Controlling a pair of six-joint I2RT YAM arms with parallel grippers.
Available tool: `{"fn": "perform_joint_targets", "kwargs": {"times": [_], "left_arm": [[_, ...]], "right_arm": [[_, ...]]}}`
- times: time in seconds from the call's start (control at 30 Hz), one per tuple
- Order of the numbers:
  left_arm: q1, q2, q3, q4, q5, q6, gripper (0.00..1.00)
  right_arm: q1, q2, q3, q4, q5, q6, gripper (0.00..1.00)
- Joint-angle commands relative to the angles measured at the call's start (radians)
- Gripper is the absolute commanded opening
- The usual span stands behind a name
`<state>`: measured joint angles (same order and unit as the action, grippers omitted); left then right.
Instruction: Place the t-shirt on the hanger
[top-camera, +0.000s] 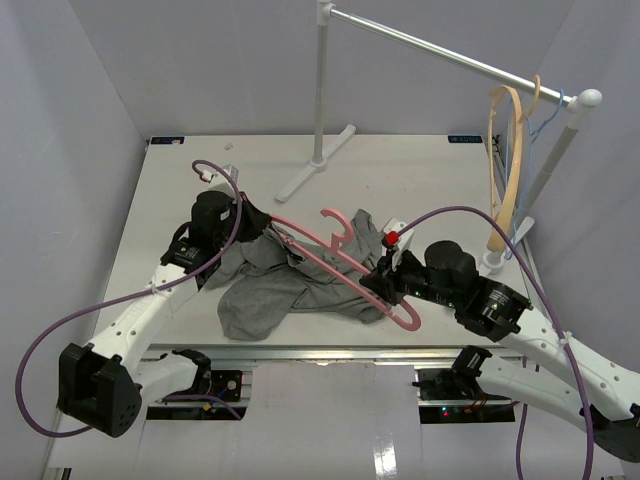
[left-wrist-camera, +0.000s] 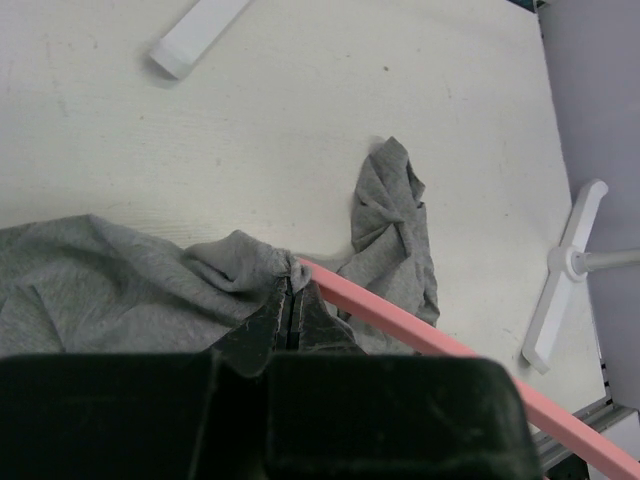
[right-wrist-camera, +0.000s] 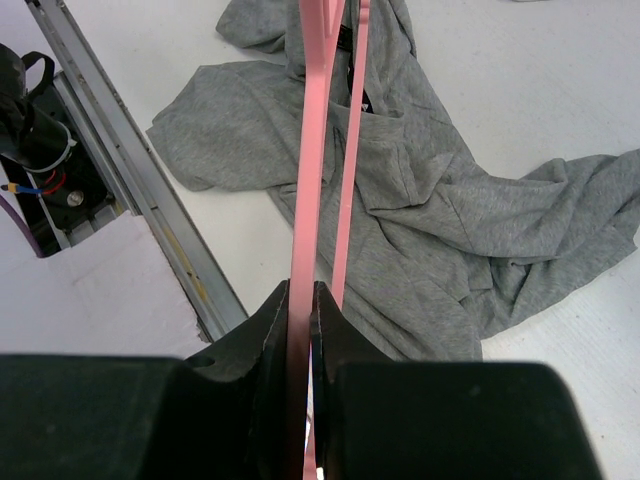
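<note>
The grey t-shirt (top-camera: 270, 290) lies crumpled on the table between my two arms. The pink hanger (top-camera: 330, 255) lies slanted across it, hook pointing to the far side. My left gripper (top-camera: 262, 225) is shut on a fold of the t-shirt (left-wrist-camera: 100, 280), right beside the hanger's pink arm (left-wrist-camera: 400, 320); its tips (left-wrist-camera: 290, 285) pinch the cloth. My right gripper (top-camera: 385, 272) is shut on the hanger's near end. In the right wrist view the pink bar (right-wrist-camera: 312, 150) runs up from between the closed jaws (right-wrist-camera: 302, 295) over the t-shirt (right-wrist-camera: 450, 220).
A white clothes rack stands at the back, its pole (top-camera: 320, 90) on a foot (top-camera: 318, 160) and its rail (top-camera: 450, 50) running right. A tan wooden hanger (top-camera: 503, 160) and a blue wire hanger (top-camera: 545, 115) hang there. Another rack foot (left-wrist-camera: 570, 265) is near the right edge.
</note>
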<state>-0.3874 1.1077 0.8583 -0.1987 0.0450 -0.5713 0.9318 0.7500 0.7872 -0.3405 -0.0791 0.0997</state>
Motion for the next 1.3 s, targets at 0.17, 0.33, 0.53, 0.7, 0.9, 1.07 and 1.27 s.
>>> {"fn": "perform_joint_targets", "kwargs": {"times": [0.17,0.33,0.53,0.7,0.9,1.07,1.27], "left_arm": [[0.002,-0.060,-0.031,0.070,0.068,0.038,0.00],[0.002,-0.060,-0.043,0.042,0.040,0.045,0.00],[0.002,-0.070,-0.045,0.029,0.048,0.050,0.00],[0.002,-0.067,-0.032,0.017,0.041,0.052,0.00],[0.002,-0.047,-0.004,-0.009,0.001,0.060,0.00],[0.002,-0.018,0.032,-0.022,-0.014,0.060,0.00],[0.004,0.003,0.083,-0.045,-0.030,0.063,0.00]], "right_arm": [[0.007,-0.065,0.025,0.024,-0.008,0.009,0.08],[0.007,-0.094,0.029,-0.007,-0.008,0.004,0.08],[0.008,-0.127,0.024,-0.032,-0.025,0.005,0.08],[0.007,-0.141,0.014,-0.031,-0.036,0.009,0.08],[0.007,-0.163,0.005,-0.031,-0.057,0.015,0.08],[0.008,-0.166,-0.005,-0.037,-0.065,0.020,0.08],[0.009,-0.162,-0.019,-0.036,-0.056,0.023,0.08]]}}
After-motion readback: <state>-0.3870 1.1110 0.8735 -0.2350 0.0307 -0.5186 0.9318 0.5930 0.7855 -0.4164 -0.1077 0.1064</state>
